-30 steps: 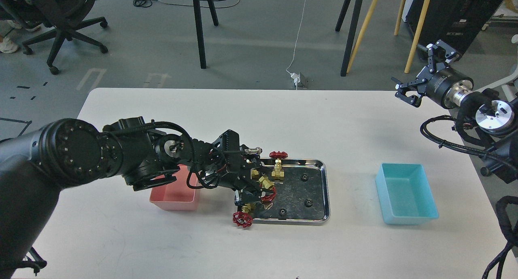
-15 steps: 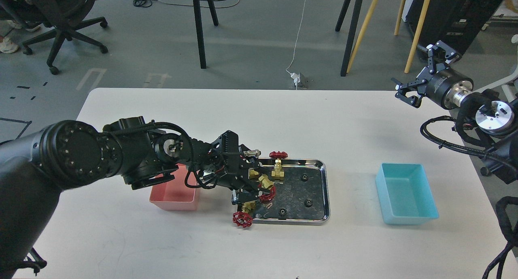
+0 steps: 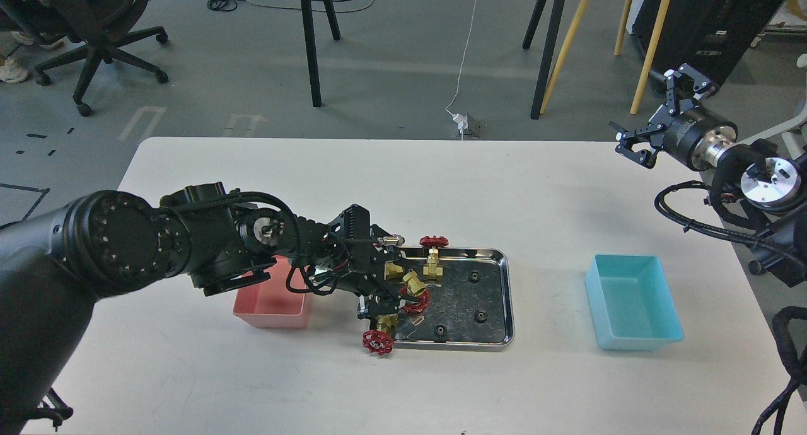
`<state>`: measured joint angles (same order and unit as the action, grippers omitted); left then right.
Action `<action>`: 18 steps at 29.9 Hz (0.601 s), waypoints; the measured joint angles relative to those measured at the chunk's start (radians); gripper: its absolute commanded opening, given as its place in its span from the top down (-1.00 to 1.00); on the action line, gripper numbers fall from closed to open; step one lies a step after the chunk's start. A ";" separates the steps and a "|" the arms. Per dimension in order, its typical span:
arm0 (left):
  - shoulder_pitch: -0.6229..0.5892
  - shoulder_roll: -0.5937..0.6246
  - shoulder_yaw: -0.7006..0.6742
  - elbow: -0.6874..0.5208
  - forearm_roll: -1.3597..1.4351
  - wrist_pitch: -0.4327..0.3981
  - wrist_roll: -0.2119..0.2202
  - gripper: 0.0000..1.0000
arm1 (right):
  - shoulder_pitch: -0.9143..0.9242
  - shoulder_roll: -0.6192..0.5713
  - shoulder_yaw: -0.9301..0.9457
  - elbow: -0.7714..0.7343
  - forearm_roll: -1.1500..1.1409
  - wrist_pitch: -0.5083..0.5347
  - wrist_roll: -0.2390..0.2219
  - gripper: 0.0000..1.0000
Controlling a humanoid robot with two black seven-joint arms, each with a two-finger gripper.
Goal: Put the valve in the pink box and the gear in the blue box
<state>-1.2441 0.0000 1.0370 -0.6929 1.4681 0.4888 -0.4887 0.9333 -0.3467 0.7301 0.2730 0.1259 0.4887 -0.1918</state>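
My left gripper (image 3: 392,296) is over the left end of the steel tray (image 3: 508,309), shut on a brass valve (image 3: 413,285) whose red handwheel hangs tilted below the fingers. Another valve (image 3: 433,263) stands at the tray's far rim. A third valve (image 3: 378,339) lies over the tray's front left corner. A fourth (image 3: 394,270) is partly hidden by my gripper. Three small black gears (image 3: 480,316) lie on the tray's right half. The pink box (image 3: 271,302) sits left of the tray, partly under my arm. The blue box (image 3: 633,299) sits at the right. My right gripper (image 3: 657,115) is open, high beyond the table's right far corner.
The white table (image 3: 403,183) carries only the tray and the two boxes. Chair legs, stand legs and cables are on the floor beyond the far edge. My right arm's cables hang past the table's right edge.
My left gripper has barely moved. The right arm has barely moved.
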 measured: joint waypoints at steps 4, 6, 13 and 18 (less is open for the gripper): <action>0.000 0.000 0.000 0.000 0.000 0.000 0.000 -0.07 | -0.003 0.000 0.000 0.000 0.000 0.000 0.000 -0.99; 0.000 0.000 0.000 0.000 0.000 0.000 0.000 -0.02 | -0.003 0.000 0.000 0.000 0.000 0.000 0.000 -0.99; 0.000 0.000 0.000 0.000 0.000 0.000 0.000 0.22 | -0.004 0.000 0.000 0.000 0.000 0.000 0.000 -0.99; 0.000 0.000 0.000 0.000 0.000 0.000 0.000 0.34 | -0.010 0.000 0.000 0.000 0.000 0.000 0.000 -0.99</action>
<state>-1.2441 0.0000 1.0370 -0.6931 1.4682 0.4888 -0.4887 0.9234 -0.3467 0.7301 0.2730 0.1259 0.4887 -0.1918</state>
